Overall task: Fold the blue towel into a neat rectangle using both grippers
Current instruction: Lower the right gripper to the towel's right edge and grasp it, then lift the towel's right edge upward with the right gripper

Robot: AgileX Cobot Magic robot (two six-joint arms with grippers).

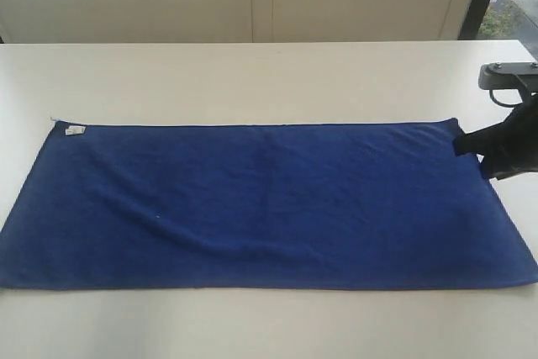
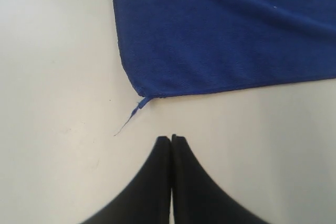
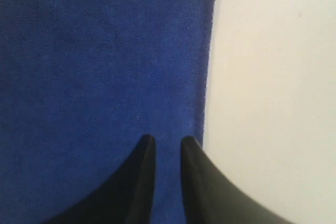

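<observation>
Left end effector (image 2: pixel 171 139) pinched empty; right end effector (image 3: pixel 168 139), edge-cropped, slightly parted over blue towel (image 1: pixel 252 199).

Legible text, brands, numbers, signs: none.
Item 1: small white tag (image 1: pixel 75 130), at the corner of the blue towel (image 1: pixel 269 199) that lies nearest the desk's (image 1: pixel 252 73) far-left corner. Faint marks show on it, too small to read.

Surface: off-white smooth tabletop (image 1: pixel 252 73)
Lying on it: royal-blue long rectangular microfibre towel (image 1: pixel 269 199), spread flat across the centre
Upper-left towel corner: small white tag (image 1: pixel 75 130)
</observation>
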